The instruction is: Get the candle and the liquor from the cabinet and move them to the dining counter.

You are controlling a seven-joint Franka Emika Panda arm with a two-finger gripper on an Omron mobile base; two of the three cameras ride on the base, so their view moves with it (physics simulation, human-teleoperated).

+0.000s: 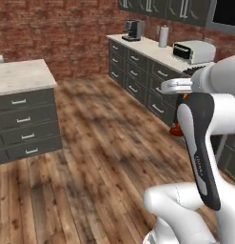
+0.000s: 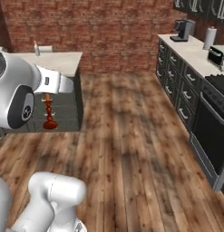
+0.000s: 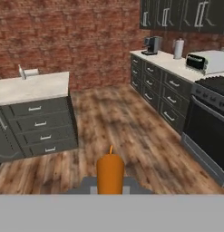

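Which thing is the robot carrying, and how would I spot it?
Start at the big white arm above the wooden floor. Its end effector is shut on a thin orange taper candle in a dark red-brown holder, the brightest orange thing here.

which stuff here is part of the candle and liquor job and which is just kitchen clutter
Part of the job:
candle, held in the shut tool
dining counter

Just there:
toaster
coffee machine
paper towel roll
stove

I am looking at the dining counter (image 3: 34, 88), its beige speckled top sitting on a dark grey drawer base, with a small pale object (image 3: 21, 72) standing near its far edge. The wooden plank floor (image 3: 127, 131) is stretching beneath it.
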